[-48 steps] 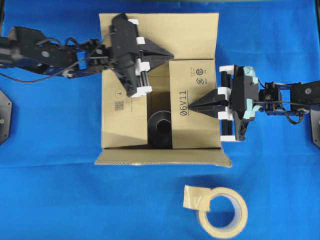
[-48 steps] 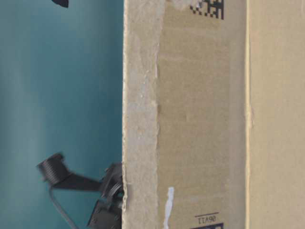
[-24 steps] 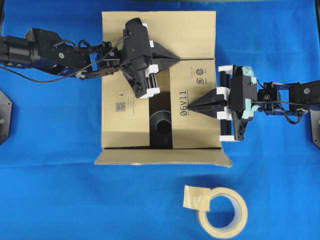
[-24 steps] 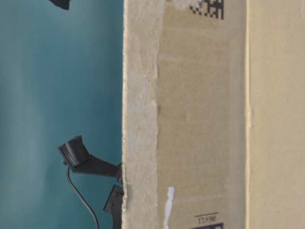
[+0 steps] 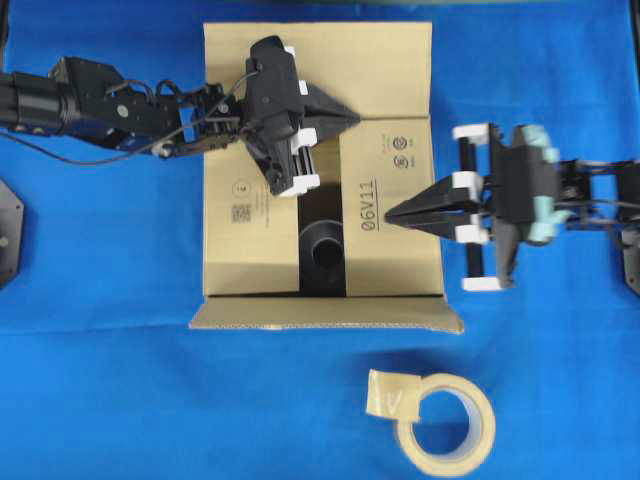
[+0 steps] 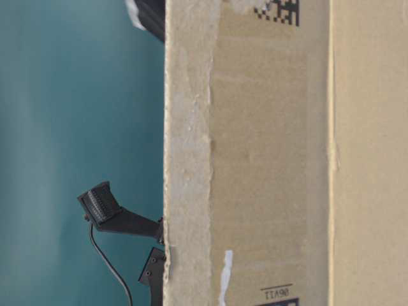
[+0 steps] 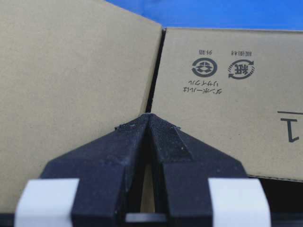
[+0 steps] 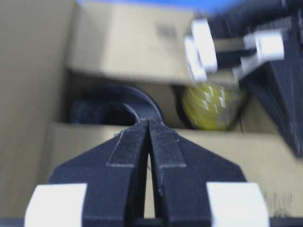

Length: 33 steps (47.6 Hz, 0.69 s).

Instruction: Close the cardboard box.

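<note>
- Left end effector (image 5: 345,113): fingers pressed together, holding nothing, tip at the seam by the far flap.
- Right end effector (image 5: 392,213): fingers also together, empty, tip over the flap printed "06V11".
- Cardboard box (image 5: 390,260): mid-bench, 2 side flaps folded in with a gap between them showing a dark round object (image 5: 322,250) inside.
- Tape roll (image 5: 445,422): on the blue bench (image 5: 120,400), near the box's front flap.

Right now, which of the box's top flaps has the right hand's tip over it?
The flap printed 06V11, on the overhead view's right side. The shut right hand points at that print; the left hand sits by the far flap.
</note>
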Tool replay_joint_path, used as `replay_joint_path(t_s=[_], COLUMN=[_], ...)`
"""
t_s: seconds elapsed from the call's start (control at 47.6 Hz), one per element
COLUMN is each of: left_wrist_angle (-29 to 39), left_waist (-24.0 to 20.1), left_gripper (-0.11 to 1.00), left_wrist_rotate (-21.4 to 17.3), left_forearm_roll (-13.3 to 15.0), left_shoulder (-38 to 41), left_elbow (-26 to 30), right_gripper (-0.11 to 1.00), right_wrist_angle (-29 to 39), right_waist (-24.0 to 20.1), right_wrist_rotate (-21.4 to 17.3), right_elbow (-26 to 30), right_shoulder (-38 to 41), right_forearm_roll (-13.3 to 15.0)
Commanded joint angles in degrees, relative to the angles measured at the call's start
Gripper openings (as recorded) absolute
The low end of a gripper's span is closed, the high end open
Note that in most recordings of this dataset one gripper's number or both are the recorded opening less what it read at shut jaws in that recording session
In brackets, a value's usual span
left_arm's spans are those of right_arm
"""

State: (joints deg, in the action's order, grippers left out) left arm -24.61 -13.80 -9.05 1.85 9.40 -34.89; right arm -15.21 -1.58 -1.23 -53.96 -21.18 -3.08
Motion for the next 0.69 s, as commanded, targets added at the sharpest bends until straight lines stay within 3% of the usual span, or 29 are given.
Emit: replay_joint_path(t_s=[0.0, 0.189, 0.42, 0.672], left_wrist_angle=[-0.2, -0.2, -0.2, -0.3], left_waist=[0.2, 0.3, 0.4, 0.4], left_gripper=[0.0, 0.0, 0.0, 0.0], left_wrist_rotate=[0.1, 0.2, 0.3, 0.3], left_forearm_roll=[0.1, 0.1, 0.1, 0.1], left_shoulder=[-1.1, -1.1, -1.1, -0.9], left_elbow=[0.4, 0.4, 0.4, 0.4], right_gripper=[0.0, 0.0, 0.0, 0.0], right_wrist_angle=[0.1, -0.6, -0.5, -1.8], right_waist=[-2.3, -9.8, -18.3, -21.4], right_wrist_rotate=[-0.1, 0.0, 0.1, 0.1], right_elbow=[0.8, -0.3, -0.9, -2.8], right_shoulder=[-4.0, -9.0, -7.7, -1.1], right_forearm_roll=[-0.2, -0.2, -0.1, -0.2])
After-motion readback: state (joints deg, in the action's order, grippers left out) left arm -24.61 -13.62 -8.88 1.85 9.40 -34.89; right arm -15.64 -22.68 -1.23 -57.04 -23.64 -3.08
